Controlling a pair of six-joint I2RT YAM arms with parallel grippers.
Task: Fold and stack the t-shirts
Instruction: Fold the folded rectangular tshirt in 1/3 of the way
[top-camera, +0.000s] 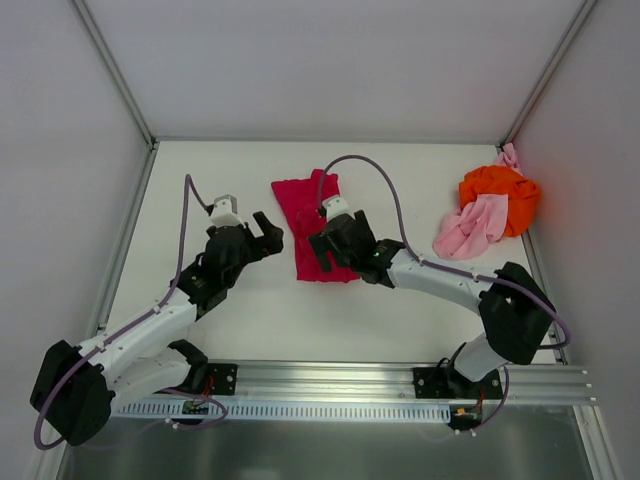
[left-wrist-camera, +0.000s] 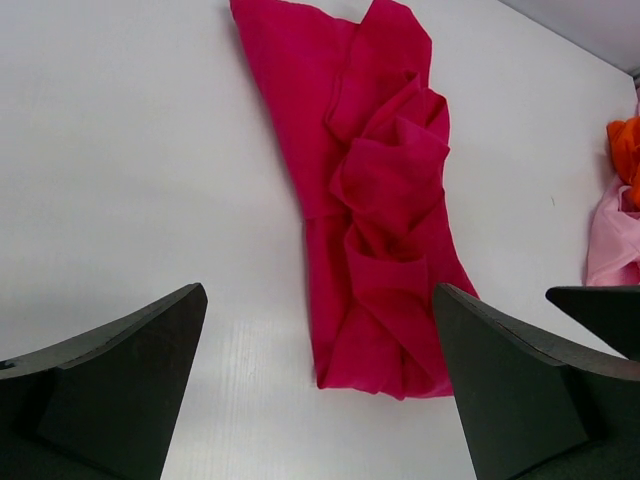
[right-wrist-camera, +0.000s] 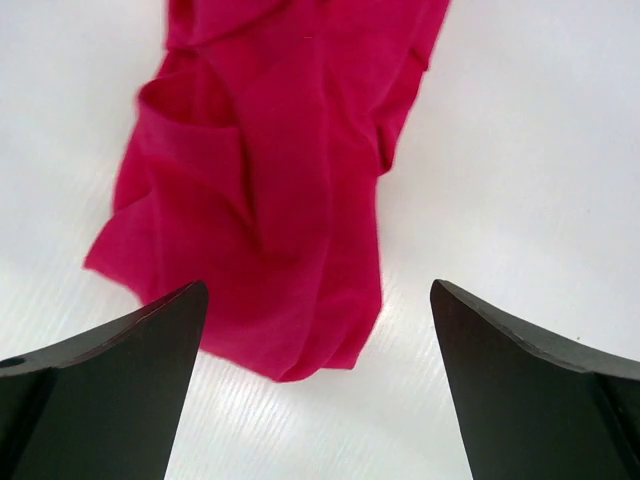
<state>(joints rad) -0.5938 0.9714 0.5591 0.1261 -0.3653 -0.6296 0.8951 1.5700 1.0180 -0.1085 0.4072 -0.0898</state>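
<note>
A crimson t-shirt lies mid-table, gathered into a long rumpled strip. My left gripper hovers just left of it, open and holding nothing; the strip's near end lies between its fingers in the left wrist view. My right gripper hangs over the strip's near right part, open and empty as well. An orange t-shirt and a pale pink t-shirt lie bunched together at the far right.
The white table is walled by white panels at the back and both sides. A metal rail with the arm bases runs along the near edge. A cable arcs above the right arm.
</note>
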